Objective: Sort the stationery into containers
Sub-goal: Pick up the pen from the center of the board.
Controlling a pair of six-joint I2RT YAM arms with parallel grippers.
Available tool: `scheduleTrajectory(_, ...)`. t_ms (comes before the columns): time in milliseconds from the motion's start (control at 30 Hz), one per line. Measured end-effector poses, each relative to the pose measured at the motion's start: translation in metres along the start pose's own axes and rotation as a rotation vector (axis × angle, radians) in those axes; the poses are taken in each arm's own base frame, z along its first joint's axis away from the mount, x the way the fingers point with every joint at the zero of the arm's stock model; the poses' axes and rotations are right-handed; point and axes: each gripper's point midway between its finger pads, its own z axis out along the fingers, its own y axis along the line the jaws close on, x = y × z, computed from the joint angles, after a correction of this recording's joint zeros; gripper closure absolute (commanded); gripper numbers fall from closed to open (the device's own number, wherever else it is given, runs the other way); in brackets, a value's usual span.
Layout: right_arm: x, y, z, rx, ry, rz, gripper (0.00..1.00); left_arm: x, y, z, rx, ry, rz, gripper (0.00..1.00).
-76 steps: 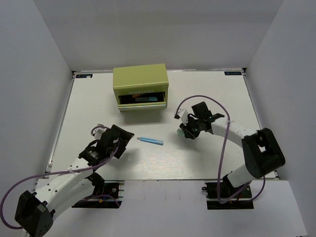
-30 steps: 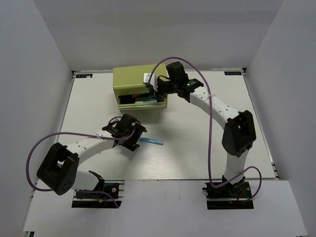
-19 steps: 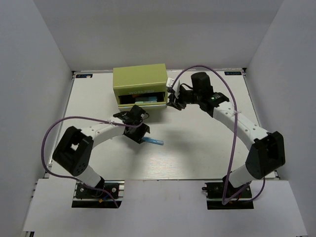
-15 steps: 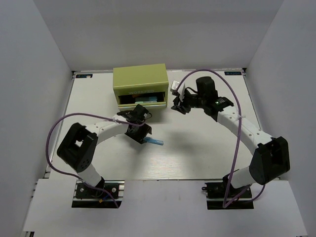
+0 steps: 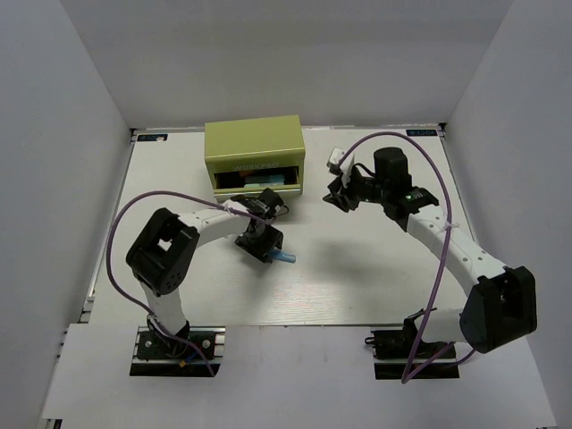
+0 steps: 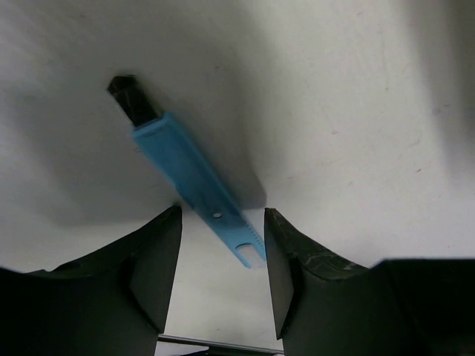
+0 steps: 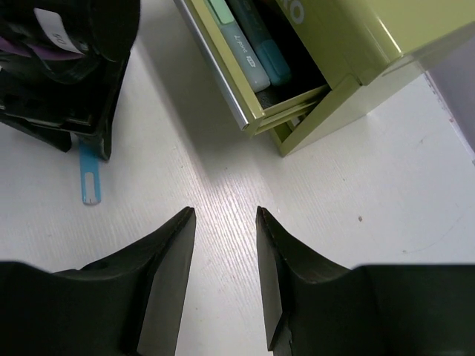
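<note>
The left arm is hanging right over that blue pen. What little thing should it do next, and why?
Probably lower slightly and close on the blue pen. In the left wrist view the pen lies flat on the table between the open fingers of the left gripper, not yet gripped, and the tool chest has its drawer open to receive it.

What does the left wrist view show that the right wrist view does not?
Only the left wrist view shows the whole bright-blue pen with its black end, lying on the white table between the fingers of the open left pincer. Only the right wrist view shows the olive chest, its open drawer holding at least two pens, and the open right pincer. Both show the table and the pen's clip end.
</note>
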Motion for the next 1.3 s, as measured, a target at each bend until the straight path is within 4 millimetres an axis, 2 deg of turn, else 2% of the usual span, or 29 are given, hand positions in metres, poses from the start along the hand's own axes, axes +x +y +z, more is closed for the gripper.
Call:
scheduleTrajectory(167,0.008,0.005,-0.005,0.002,0.004,0.028,0.56,0.003,-0.004,0.003,-0.049,0.000,0.002,0.54)
scheduleTrajectory(500,0.010,0.005,-0.014,0.018,-0.011,0.038,0.56,0.011,0.027,0.001,-0.130,0.007,0.024,0.68)
scheduleTrajectory(633,0.015,0.006,-0.014,0.013,-0.005,0.054,0.50,0.013,0.032,-0.003,-0.107,-0.003,0.052,0.75)
scheduleTrajectory(700,0.015,0.006,-0.014,0.013,-0.007,0.056,0.47,0.013,0.029,-0.007,-0.069,-0.019,0.086,0.80)
scheduleTrajectory(800,0.014,0.007,-0.015,0.013,-0.009,0.058,0.46,0.011,0.015,-0.024,0.028,-0.037,0.162,0.88)
scheduleTrajectory(967,0.018,0.009,-0.016,0.011,-0.005,0.064,0.46,0.012,-0.015,-0.067,0.253,-0.068,0.336,1.00)
scheduleTrajectory(1133,0.022,0.008,-0.017,0.017,0.001,0.072,0.46,0.012,-0.032,-0.116,0.515,-0.138,0.574,1.00)
scheduleTrajectory(1300,0.026,0.008,-0.018,0.021,0.006,0.076,0.46,0.006,-0.044,-0.151,0.656,-0.267,0.836,0.97)
